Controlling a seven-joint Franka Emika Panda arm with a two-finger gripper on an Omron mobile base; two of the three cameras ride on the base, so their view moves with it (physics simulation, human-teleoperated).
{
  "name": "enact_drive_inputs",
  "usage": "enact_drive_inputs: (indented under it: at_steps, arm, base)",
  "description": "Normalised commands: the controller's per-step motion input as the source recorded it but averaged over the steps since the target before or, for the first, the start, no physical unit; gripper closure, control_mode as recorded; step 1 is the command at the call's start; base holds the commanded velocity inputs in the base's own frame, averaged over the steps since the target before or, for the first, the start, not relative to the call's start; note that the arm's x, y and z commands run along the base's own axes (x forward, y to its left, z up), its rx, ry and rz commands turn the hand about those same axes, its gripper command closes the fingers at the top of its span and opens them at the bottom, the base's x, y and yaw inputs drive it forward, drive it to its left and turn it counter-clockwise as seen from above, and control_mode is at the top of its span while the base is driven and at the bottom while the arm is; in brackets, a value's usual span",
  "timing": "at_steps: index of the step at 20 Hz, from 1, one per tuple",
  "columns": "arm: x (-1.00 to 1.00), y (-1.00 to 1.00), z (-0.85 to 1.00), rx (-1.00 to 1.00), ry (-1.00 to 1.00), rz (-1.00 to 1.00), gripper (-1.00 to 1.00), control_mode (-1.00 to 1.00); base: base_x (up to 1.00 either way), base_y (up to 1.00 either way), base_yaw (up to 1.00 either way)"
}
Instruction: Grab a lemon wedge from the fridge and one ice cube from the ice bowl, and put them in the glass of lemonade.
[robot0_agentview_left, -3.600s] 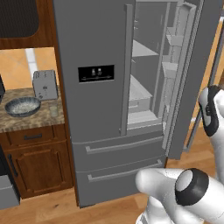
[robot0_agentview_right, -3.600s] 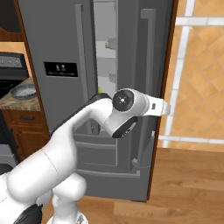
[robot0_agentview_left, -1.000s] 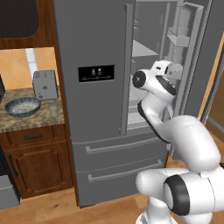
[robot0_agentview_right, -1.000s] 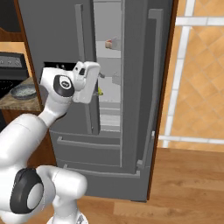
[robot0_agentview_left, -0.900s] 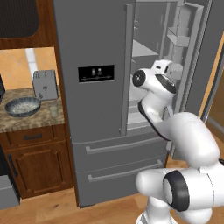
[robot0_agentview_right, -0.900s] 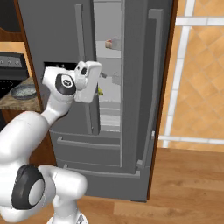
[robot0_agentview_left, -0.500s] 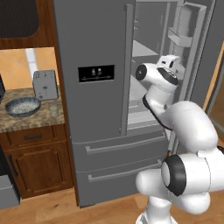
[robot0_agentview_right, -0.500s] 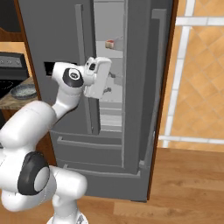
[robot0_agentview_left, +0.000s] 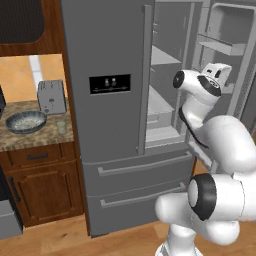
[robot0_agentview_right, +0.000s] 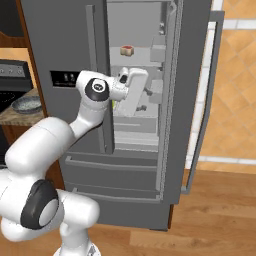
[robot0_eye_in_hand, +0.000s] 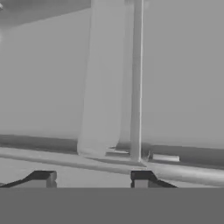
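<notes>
The grey fridge (robot0_agentview_left: 105, 55) stands with its right door swung open. My arm reaches across the open front at middle-shelf height, the white hand (robot0_agentview_right: 131, 91) at the inner side of the open door. A small yellow-green bit, the lemon wedge (robot0_agentview_right: 114, 104), peeks out on a shelf beside my wrist. In the hand view my gripper (robot0_eye_in_hand: 92, 179) faces the fridge's inner wall with the two tips apart and nothing showing between them. The ice bowl (robot0_agentview_left: 25, 121) sits on the counter left of the fridge. The glass of lemonade (robot0_agentview_left: 61, 126) stands just to the bowl's right.
A boxy grey toaster (robot0_agentview_left: 51, 96) stands behind the bowl. The open door (robot0_agentview_right: 202, 80) juts out on the right, its bins (robot0_agentview_left: 220, 45) beside my hand. A small reddish box (robot0_agentview_right: 127, 50) lies on the upper shelf. A black stove (robot0_agentview_right: 10, 75) borders the counter.
My hand has moved further right, pushing the door wider open. The bowl and the glass have stayed put.
</notes>
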Motion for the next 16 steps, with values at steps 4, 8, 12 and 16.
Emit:
enact_drive_inputs:
  at_steps: [4,8,12,16]
  arm:
    - [-0.92,0.03,0.01,0.00,-0.43,0.02,-1.00,-1.00]
    - [-1.00,0.71,0.18,0.08,-0.62,0.06,-1.00,-1.00]
    - [-0.97,0.99,0.00,0.32,-0.57,0.02,-1.00,-1.00]
    - [-0.70,1.00,0.00,0.54,-0.38,0.10,-1.00,-1.00]
  base:
    - [0.00,0.00,0.00]
    - [0.00,0.00,0.00]
    - [0.00,0.00,0.00]
    - [0.00,0.00,0.00]
